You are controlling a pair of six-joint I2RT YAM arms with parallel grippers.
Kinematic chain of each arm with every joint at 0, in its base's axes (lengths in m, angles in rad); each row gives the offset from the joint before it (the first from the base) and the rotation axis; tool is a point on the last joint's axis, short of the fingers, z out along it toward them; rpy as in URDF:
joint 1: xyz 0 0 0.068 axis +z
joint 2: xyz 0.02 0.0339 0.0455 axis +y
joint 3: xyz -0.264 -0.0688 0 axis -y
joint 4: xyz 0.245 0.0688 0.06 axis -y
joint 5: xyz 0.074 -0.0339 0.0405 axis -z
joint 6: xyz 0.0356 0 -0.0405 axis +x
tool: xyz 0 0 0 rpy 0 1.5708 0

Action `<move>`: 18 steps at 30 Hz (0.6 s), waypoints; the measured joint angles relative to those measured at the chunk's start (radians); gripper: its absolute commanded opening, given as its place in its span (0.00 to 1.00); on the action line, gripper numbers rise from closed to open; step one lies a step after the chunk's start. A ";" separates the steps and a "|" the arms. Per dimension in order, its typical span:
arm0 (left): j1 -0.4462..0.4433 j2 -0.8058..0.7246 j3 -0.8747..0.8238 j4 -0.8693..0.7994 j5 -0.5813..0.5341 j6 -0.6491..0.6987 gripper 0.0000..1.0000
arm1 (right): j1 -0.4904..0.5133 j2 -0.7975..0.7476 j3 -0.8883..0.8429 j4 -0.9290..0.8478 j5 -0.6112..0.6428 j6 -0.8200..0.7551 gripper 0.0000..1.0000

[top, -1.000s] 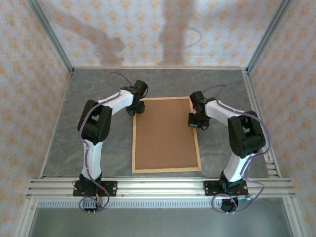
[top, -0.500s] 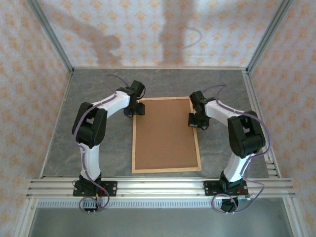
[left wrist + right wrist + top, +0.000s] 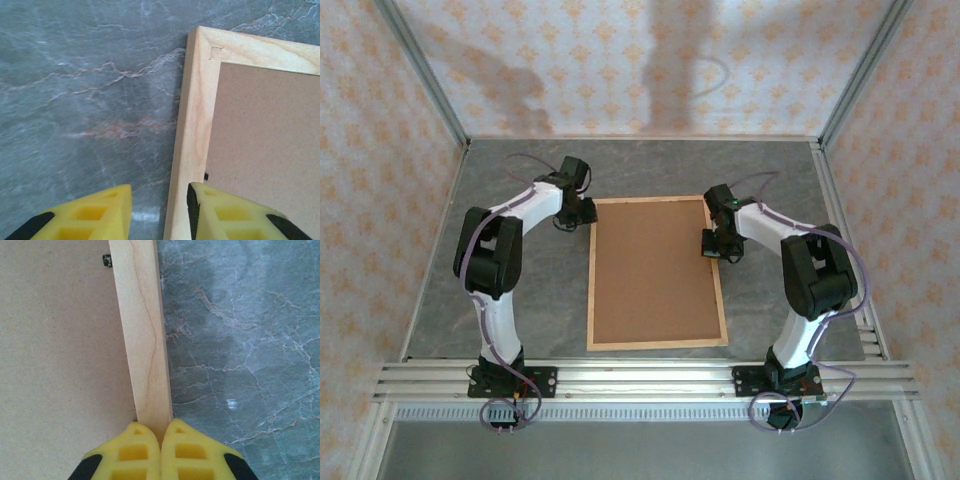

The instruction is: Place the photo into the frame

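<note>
The frame [image 3: 657,345] lies flat in the middle of the grey table, and a plain brown backing board [image 3: 655,270] fills its opening. The photo is hidden. My left gripper [image 3: 576,213] hovers just outside the frame's far left corner. In the left wrist view that gripper [image 3: 160,214] is open; the frame's left strip [image 3: 192,115] runs under the gap, with one yellow finger [image 3: 225,215] over it. My right gripper [image 3: 718,248] sits on the right strip. Its yellow fingertips [image 3: 145,445] are shut together over the strip [image 3: 145,340].
Small black tabs [image 3: 206,176] [image 3: 107,260] sit at the backing board's edges. Bare marble table [image 3: 520,300] lies on both sides of the frame. Aluminium rails [image 3: 640,380] run along the near edge. Papered walls and metal posts [image 3: 420,70] close in the workspace.
My left gripper has moved left and slightly farther back, off the frame's far left corner to the table beside it. The right arm and the frame have not moved.
</note>
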 measured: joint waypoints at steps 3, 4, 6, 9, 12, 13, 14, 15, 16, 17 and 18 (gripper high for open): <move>0.000 0.032 0.010 0.004 0.016 0.000 0.32 | 0.000 0.001 0.001 -0.001 0.000 0.000 0.04; 0.000 0.036 0.012 0.008 0.024 0.000 0.31 | 0.000 0.001 0.001 -0.001 0.000 0.000 0.04; 0.000 0.036 0.018 0.007 0.026 0.000 0.31 | 0.000 0.001 0.001 -0.001 0.000 0.000 0.03; 0.000 0.048 0.028 0.008 0.030 0.001 0.31 | 0.000 0.002 0.002 -0.002 0.000 0.000 0.03; 0.000 0.055 0.038 0.003 0.033 0.003 0.31 | 0.000 0.002 0.002 -0.002 0.000 0.000 0.03; -0.001 0.058 0.043 0.000 0.035 0.007 0.31 | 0.000 0.002 0.002 -0.002 0.000 0.000 0.03; -0.002 0.060 0.045 -0.002 0.035 0.011 0.31 | 0.000 0.002 0.002 -0.002 0.000 0.000 0.03; -0.003 0.062 0.048 -0.005 0.035 0.014 0.31 | 0.000 0.002 0.002 -0.002 0.000 0.000 0.03; -0.005 0.064 0.051 -0.010 0.031 0.019 0.31 | 0.000 0.002 0.002 -0.002 0.000 0.000 0.03; -0.008 0.066 0.056 -0.016 0.027 0.020 0.31 | 0.000 0.002 0.002 -0.002 0.000 0.000 0.03; -0.011 0.067 0.058 -0.019 0.023 0.023 0.31 | 0.000 0.002 0.002 -0.002 0.000 0.000 0.03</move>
